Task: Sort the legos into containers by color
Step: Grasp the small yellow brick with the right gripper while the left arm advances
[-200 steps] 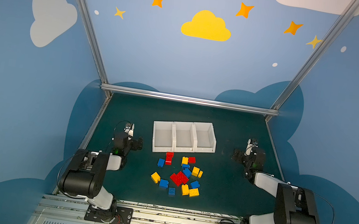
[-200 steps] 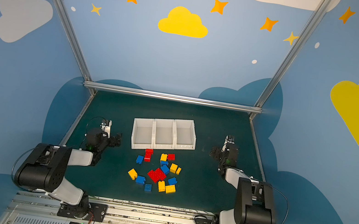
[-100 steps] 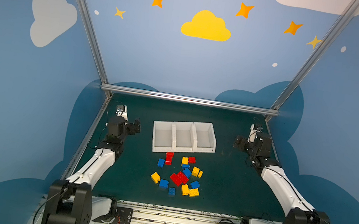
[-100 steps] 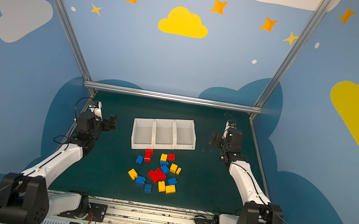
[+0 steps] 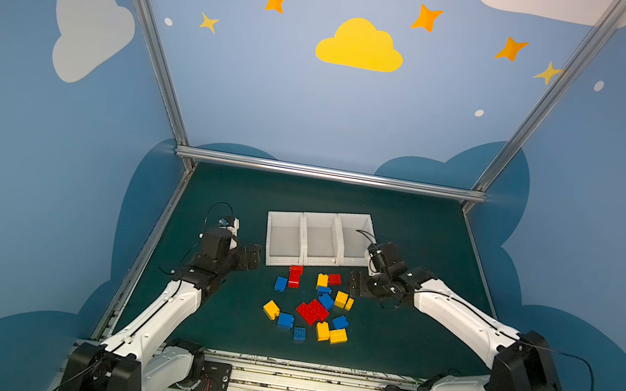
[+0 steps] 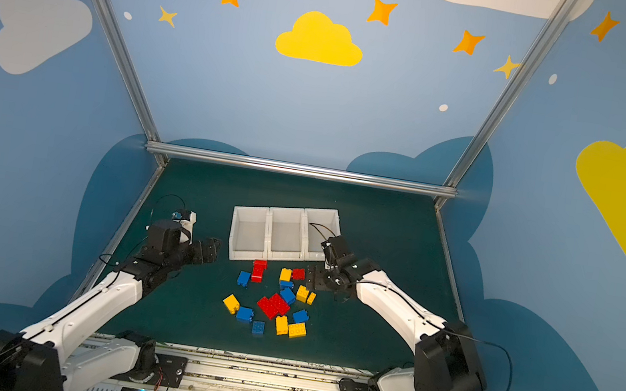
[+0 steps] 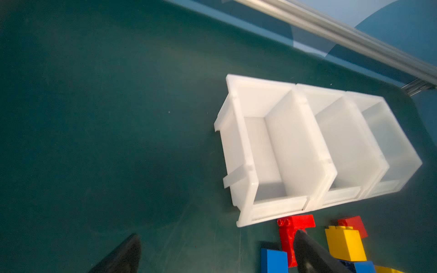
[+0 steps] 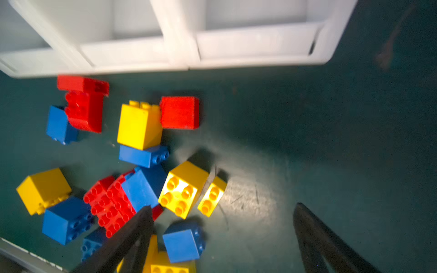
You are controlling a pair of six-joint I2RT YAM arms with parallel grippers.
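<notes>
Several red, yellow and blue legos (image 5: 312, 310) (image 6: 274, 304) lie in a loose pile on the green mat, in front of three joined white containers (image 5: 284, 261) (image 6: 247, 256), all of them empty. My left gripper (image 5: 251, 256) (image 7: 216, 238) hangs open beside the left container's front corner, one finger over a red lego (image 7: 287, 234). My right gripper (image 5: 356, 285) (image 8: 222, 208) is open at the pile's right edge, in front of the right container. Two yellow legos (image 8: 182, 189) and a blue lego (image 8: 183, 243) lie near one of its fingers; nothing is between the jaws.
An aluminium rail (image 5: 331, 174) runs along the back of the mat, and slanted posts stand at both back corners. The arm bases sit on a metal track (image 5: 296, 383) along the front edge. The right wrist's cable (image 5: 364, 233) arcs over the right container.
Both arms have unfolded from the sides and reached inward. The right gripper has swung left to the pile's edge; the left gripper has come up to the left container's corner.
</notes>
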